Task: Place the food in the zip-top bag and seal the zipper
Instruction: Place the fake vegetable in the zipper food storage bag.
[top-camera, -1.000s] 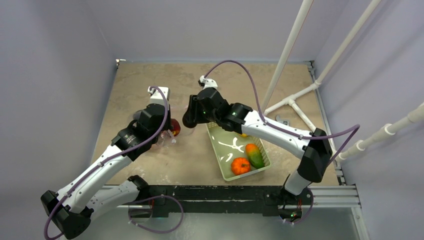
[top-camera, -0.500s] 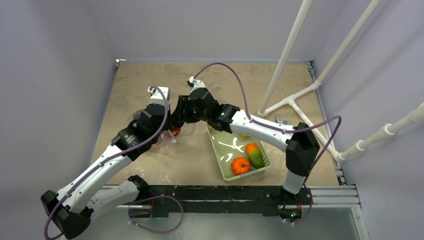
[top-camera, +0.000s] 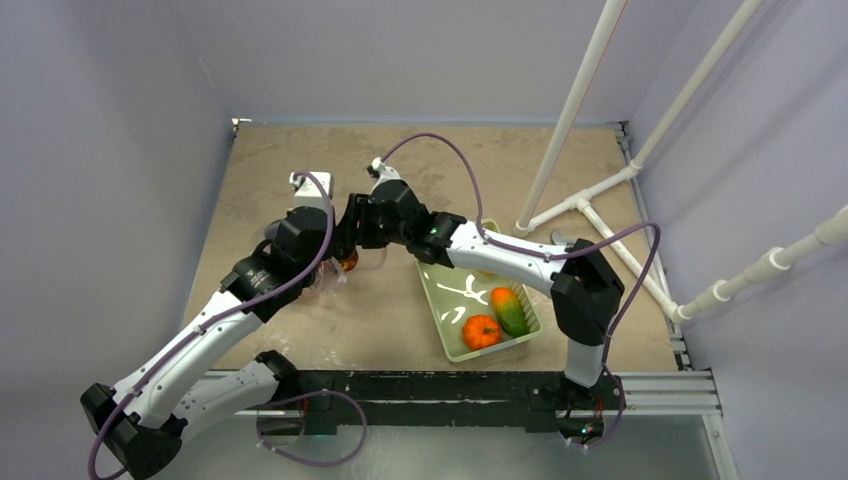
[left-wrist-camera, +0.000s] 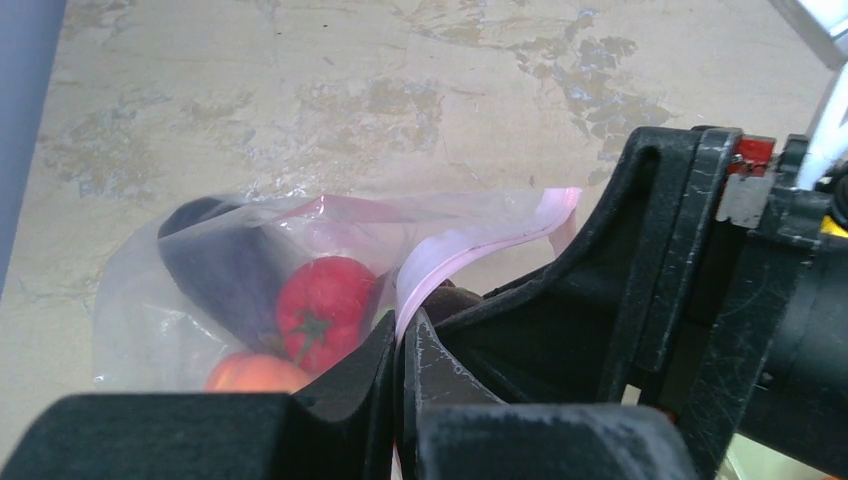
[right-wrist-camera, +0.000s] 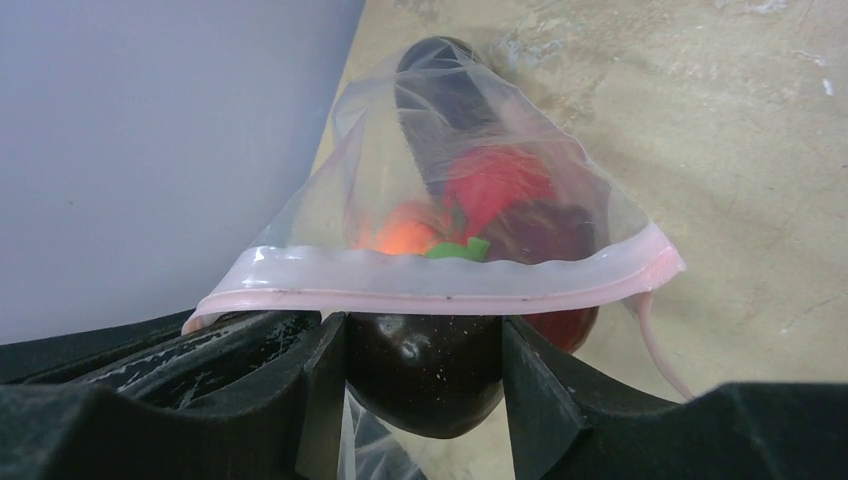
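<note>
The zip-top bag (left-wrist-camera: 190, 290) lies on the table holding food: a purple eggplant (left-wrist-camera: 220, 265), a red tomato (left-wrist-camera: 325, 300) and a peach (left-wrist-camera: 255, 375). My left gripper (left-wrist-camera: 401, 335) is shut on the bag's pink zipper (left-wrist-camera: 480, 238) and holds the mouth up. My right gripper (right-wrist-camera: 425, 345) is shut on a dark glossy toy fruit (right-wrist-camera: 425, 375) just under the zipper strip (right-wrist-camera: 440, 285), at the bag's mouth. Through the bag (right-wrist-camera: 400, 150) I see the tomato (right-wrist-camera: 495, 180), peach (right-wrist-camera: 400, 235) and a green piece (right-wrist-camera: 455, 248). Both grippers meet left of centre in the top view (top-camera: 345, 250).
A pale green basket (top-camera: 497, 352) stands right of the bag with an orange pumpkin (top-camera: 481, 331) and an orange-green fruit (top-camera: 510, 310) inside. White pipes (top-camera: 580, 205) cross the right side. The left wall is close to the bag.
My right arm has swung left from above the basket's far end to the bag's mouth, carrying the dark fruit. The left arm has held the zipper nearly still.
</note>
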